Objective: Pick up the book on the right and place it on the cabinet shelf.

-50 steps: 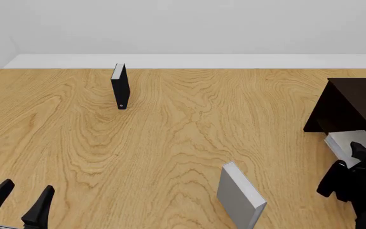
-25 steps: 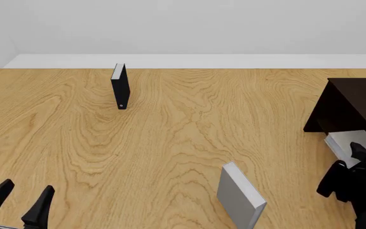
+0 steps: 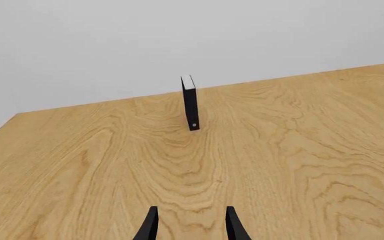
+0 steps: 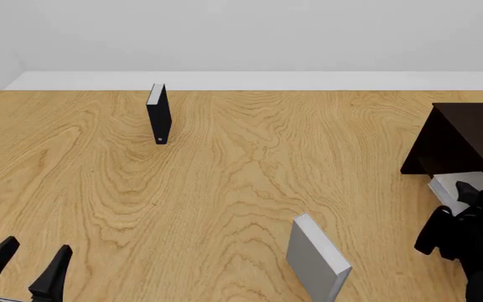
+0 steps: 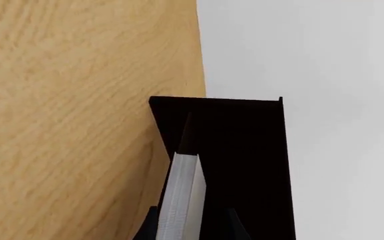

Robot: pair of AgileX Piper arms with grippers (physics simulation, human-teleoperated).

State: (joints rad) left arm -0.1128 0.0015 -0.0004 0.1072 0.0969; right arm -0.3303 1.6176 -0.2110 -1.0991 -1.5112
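1. Grey book (image 4: 468, 189) sits between the fingers of the right pincer (image 4: 458, 221), which is open around it
2. Its far end reaches the dark cabinet (image 4: 468, 141) mouth at the worktop's (image 4: 224, 189) right; placement looks nearly done
3. Left pincer (image 4: 27, 270) hangs wide and empty, well clear
4. Second grey book (image 4: 317, 258) and black book (image 4: 158, 113) stand untouched

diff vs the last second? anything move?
Only the right gripper shifted: slightly forward and left in the front view, toward the cabinet opening, while the grey book between its fingers stayed where it was. The left gripper, the black book and the other grey book stayed put.
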